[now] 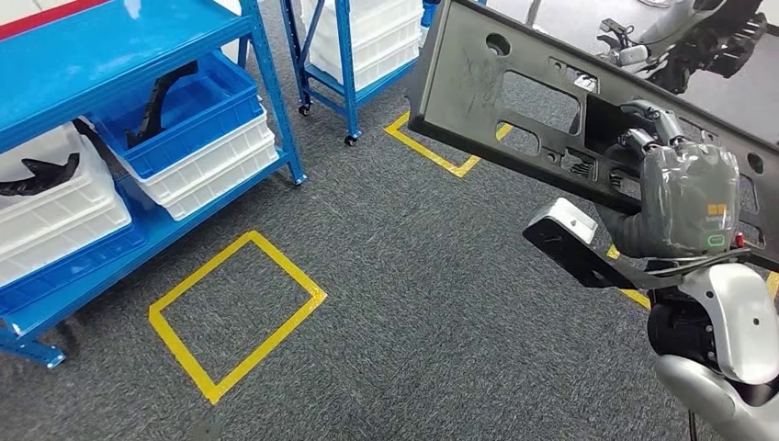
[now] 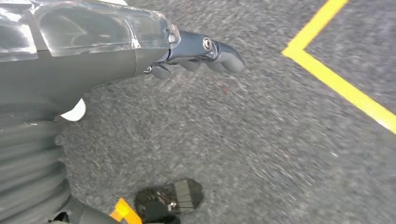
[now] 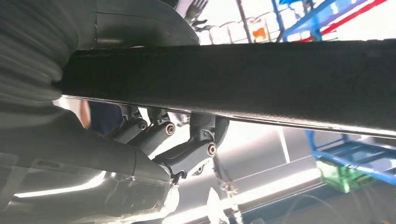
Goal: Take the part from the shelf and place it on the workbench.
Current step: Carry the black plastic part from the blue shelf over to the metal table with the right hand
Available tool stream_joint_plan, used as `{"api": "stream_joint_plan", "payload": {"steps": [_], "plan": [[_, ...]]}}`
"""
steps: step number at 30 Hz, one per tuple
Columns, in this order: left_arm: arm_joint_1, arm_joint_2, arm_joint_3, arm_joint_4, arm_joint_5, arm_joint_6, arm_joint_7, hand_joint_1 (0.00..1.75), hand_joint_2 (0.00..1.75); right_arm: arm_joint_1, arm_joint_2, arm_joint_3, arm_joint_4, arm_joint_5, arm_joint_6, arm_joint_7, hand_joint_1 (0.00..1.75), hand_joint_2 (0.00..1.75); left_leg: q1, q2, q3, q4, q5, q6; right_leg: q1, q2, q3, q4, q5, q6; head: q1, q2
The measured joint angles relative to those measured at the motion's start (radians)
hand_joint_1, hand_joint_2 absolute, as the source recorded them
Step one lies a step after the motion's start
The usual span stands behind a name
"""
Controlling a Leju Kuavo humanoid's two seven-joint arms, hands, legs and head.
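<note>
floor: grey carpet (image 1: 413,276) | yellow tape square (image 1: 237,314) | blue shelf rack (image 1: 110,55) | white bins (image 1: 211,161)

Head cam: high, looking down at carpet (image 1: 413,276). Left wrist: close, facing same carpet. Right wrist: very close under part (image 3: 233,79), facing up.

Yellow tape square (image 1: 237,314) on grey carpet (image 1: 441,303), white bins (image 1: 216,161) beside blue crate (image 1: 197,106).

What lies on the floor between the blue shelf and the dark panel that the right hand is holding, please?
In the head view, grey carpet with a yellow tape square lies between the blue shelf and the dark panel held by the right hand.
</note>
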Motion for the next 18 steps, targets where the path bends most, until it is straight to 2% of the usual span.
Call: {"api": "stream_joint_plan", "payload": {"steps": [1,2,3,4,5,6,7,9,10,11,13,14,15,16,17,18], "plan": [[0.000,0.000,0.001,0.000,0.000,0.000,0.000,0.00,1.75,0.000,-0.002,-0.005,-0.003,-0.002,0.002,0.000,1.75,1.75,0.002,-0.039,-0.026,0.053,-0.029,-0.003,-0.001,0.007,0.001,-0.001,0.001,-0.005,-0.005,0.000],[0.002,-0.001,0.003,0.000,0.000,0.000,0.000,0.00,1.75,0.000,-0.002,-0.009,-0.004,-0.003,0.005,0.000,1.75,1.75,0.003,-0.059,-0.062,0.122,-0.061,-0.004,0.000,0.016,0.001,-0.001,0.000,-0.008,-0.009,0.000],[0.004,-0.001,0.003,0.000,0.001,0.000,0.001,0.00,1.75,0.002,-0.002,-0.012,-0.005,-0.005,0.008,0.000,1.75,1.75,0.002,-0.061,-0.099,0.191,-0.087,-0.004,0.002,0.027,0.001,0.000,-0.001,-0.011,-0.013,0.000],[0.007,-0.001,0.003,0.000,0.001,0.000,0.002,0.00,1.75,0.003,-0.002,-0.014,-0.006,-0.007,0.012,0.000,1.75,1.75,0.002,-0.058,-0.128,0.239,-0.096,-0.003,0.004,0.040,0.001,0.000,-0.001,-0.012,-0.016,0.000],[0.009,-0.001,0.004,0.000,0.001,0.000,0.002,0.00,1.75,0.004,-0.002,-0.016,-0.006,-0.008,0.015,0.000,1.75,1.75,0.002,-0.055,-0.141,0.251,-0.085,0.000,0.005,0.052,0.001,0.002,-0.002,-0.013,-0.017,0.000],[0.011,-0.001,0.004,0.000,0.001,0.000,0.003,0.00,1.75,0.005,-0.002,-0.019,-0.007,-0.009,0.018,0.000,1.75,1.75,0.002,-0.057,-0.136,0.223,-0.054,0.004,0.006,0.066,0.001,0.003,-0.003,-0.013,-0.019,0.000],[0.011,-0.001,0.004,0.000,0.002,0.000,0.003,0.00,1.75,0.006,-0.002,-0.023,-0.008,-0.009,0.020,0.000,1.75,1.75,0.003,-0.069,-0.114,0.164,-0.011,0.009,0.006,0.079,0.002,0.005,-0.005,-0.012,-0.020,0.000],[0.012,0.001,0.005,0.000,0.002,0.000,0.003,0.00,1.75,0.008,-0.003,-0.032,-0.009,-0.009,0.022,0.000,1.75,1.75,0.007,-0.134,-0.062,0.035,0.053,0.021,0.004,0.104,-0.001,0.010,-0.009,-0.007,-0.022,0.000],[0.013,0.001,0.005,0.000,0.003,0.000,0.003,0.00,1.75,0.011,-0.003,-0.035,-0.009,-0.008,0.023,0.000,1.75,1.75,0.009,-0.160,-0.045,-0.003,0.064,0.024,0.001,0.116,-0.004,0.012,-0.010,-0.002,-0.022,0.000],[0.014,0.001,0.005,0.000,0.003,0.001,0.003,0.00,1.75,0.014,-0.003,-0.036,-0.008,-0.008,0.023,0.000,1.75,1.75,0.009,-0.173,-0.038,-0.018,0.063,0.026,-0.003,0.129,-0.008,0.013,-0.011,0.004,-0.022,0.000],[0.014,0.001,0.005,0.000,0.004,0.001,0.003,0.00,1.75,0.020,-0.007,-0.039,-0.009,-0.008,0.024,0.000,1.75,1.75,0.007,-0.145,-0.030,-0.028,0.063,0.027,-0.009,0.155,-0.013,0.011,-0.009,0.018,-0.022,0.000],[0.014,0.001,0.006,0.000,0.005,0.002,0.003,0.00,1.75,0.021,-0.010,-0.042,-0.010,-0.008,0.024,0.000,1.75,1.75,0.008,-0.128,-0.025,-0.035,0.063,0.031,-0.009,0.147,-0.018,0.017,-0.015,0.024,-0.020,0.000],[0.014,0.001,0.006,0.000,0.005,0.002,0.003,0.00,1.75,0.020,-0.013,-0.045,-0.010,-0.008,0.024,0.000,1.75,1.75,0.010,-0.109,-0.019,-0.042,0.064,0.034,-0.006,0.126,-0.029,0.039,-0.029,0.029,-0.017,0.000],[0.014,0.002,0.007,0.001,0.005,0.003,0.003,0.00,1.75,0.020,-0.015,-0.049,-0.011,-0.008,0.024,0.000,1.75,1.75,0.011,-0.090,-0.015,-0.047,0.064,0.038,-0.004,0.094,-0.050,0.083,-0.054,0.033,-0.012,0.000],[0.016,0.002,0.009,0.001,0.005,0.003,0.003,0.00,1.75,0.019,-0.015,-0.052,-0.011,-0.008,0.024,0.000,1.75,1.75,0.009,-0.071,-0.011,-0.048,0.062,0.040,-0.003,0.061,-0.082,0.146,-0.086,0.038,-0.006,0.000],[0.017,0.002,0.010,0.001,0.005,0.003,0.003,0.00,1.75,0.020,-0.015,-0.053,-0.011,-0.008,0.025,0.000,1.75,1.75,0.007,-0.052,-0.009,-0.048,0.059,0.042,-0.004,0.042,-0.117,0.215,-0.115,0.043,-0.001,0.000]]}}
